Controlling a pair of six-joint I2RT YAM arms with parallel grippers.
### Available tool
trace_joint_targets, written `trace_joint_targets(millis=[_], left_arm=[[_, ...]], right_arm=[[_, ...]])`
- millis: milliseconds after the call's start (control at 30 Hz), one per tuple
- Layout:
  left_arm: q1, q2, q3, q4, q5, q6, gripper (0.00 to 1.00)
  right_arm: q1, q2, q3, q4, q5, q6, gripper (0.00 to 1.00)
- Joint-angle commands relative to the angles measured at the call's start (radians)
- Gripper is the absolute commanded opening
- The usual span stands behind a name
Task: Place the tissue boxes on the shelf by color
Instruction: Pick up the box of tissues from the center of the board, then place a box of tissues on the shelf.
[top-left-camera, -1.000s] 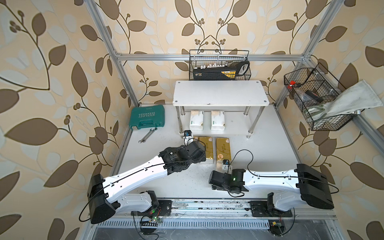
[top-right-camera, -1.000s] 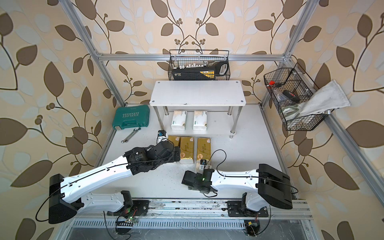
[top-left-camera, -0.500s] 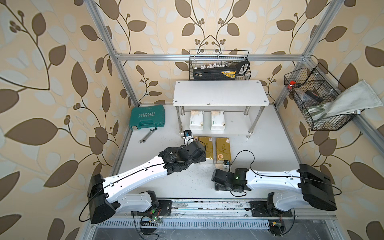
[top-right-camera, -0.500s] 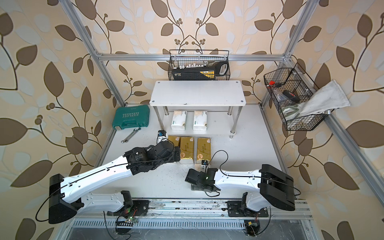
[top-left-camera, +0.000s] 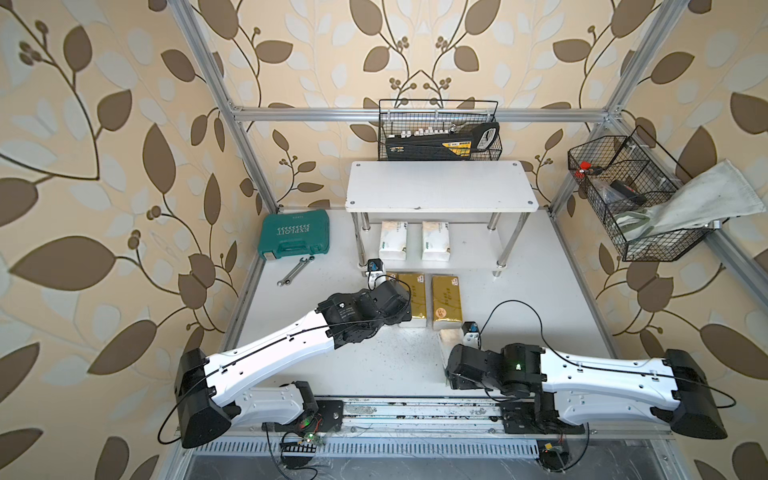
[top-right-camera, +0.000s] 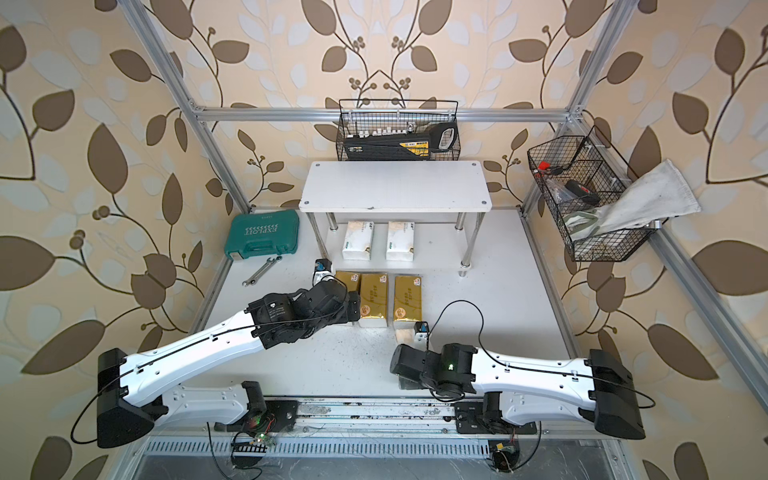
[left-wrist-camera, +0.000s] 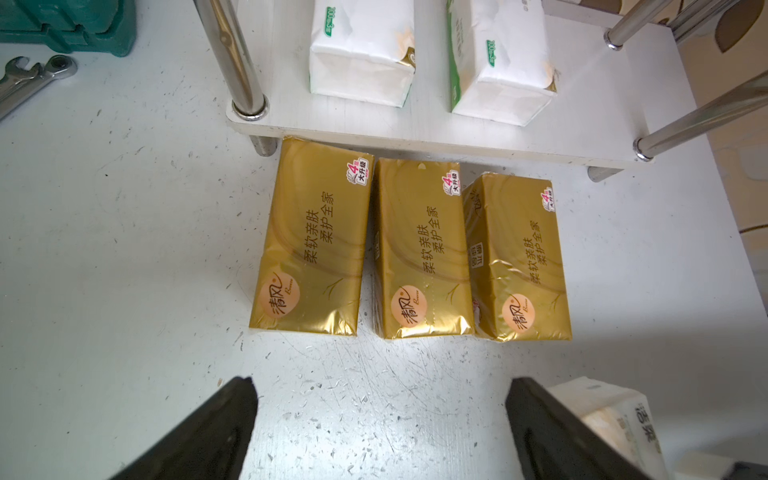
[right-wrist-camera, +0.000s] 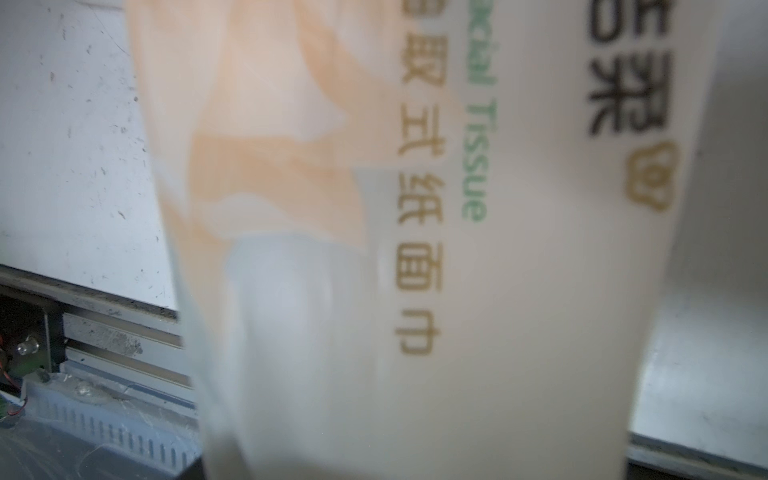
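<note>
Two white tissue boxes (top-left-camera: 392, 242) lie side by side on the lower board (left-wrist-camera: 540, 133) of the shelf (top-left-camera: 440, 185), so that colour's row looks two-thirds filled. The third white tissue box (right-wrist-camera: 457, 249) is at the front of the desk (top-left-camera: 540, 299), right at the right hand (top-left-camera: 455, 370). It fills the right wrist view, blurred and very close, and though the fingers are hidden there and in both top views, that hand has closed on it. The three gold tissue boxes (left-wrist-camera: 419, 249) lie in a row on the desk just in front of the lower board, touching or nearly touching one another, none yet shelved. The top board (top-right-camera: 395, 187) is bare and is probably meant for them. The left hand (left-wrist-camera: 380, 384) hovers near the gold row's near ends, fingers spread wide with nothing between them. By this count about a third of the task is done, with one white box and all three gold ones left to shelve.
</note>
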Motion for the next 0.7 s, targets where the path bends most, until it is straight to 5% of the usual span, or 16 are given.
trace_joint_targets(millis=[0, 367, 667], left_arm=[[0.021, -0.008, 0.035, -0.015, -0.013, 0.035, 0.99], [0.121, -0.016, -0.005, 0.027, 0.033, 0.142, 0.99], [0.146, -0.027, -0.059, 0.069, 0.042, 0.170, 0.99]], right_arm=[[-0.027, -0.071, 0.056, -0.098, 0.116, -0.030, 0.72], [-0.538, -0.073, 0.139, 0.099, 0.009, -0.436, 0.73], [-0.700, 0.110, 0.219, 0.297, -0.003, -0.658, 0.73]])
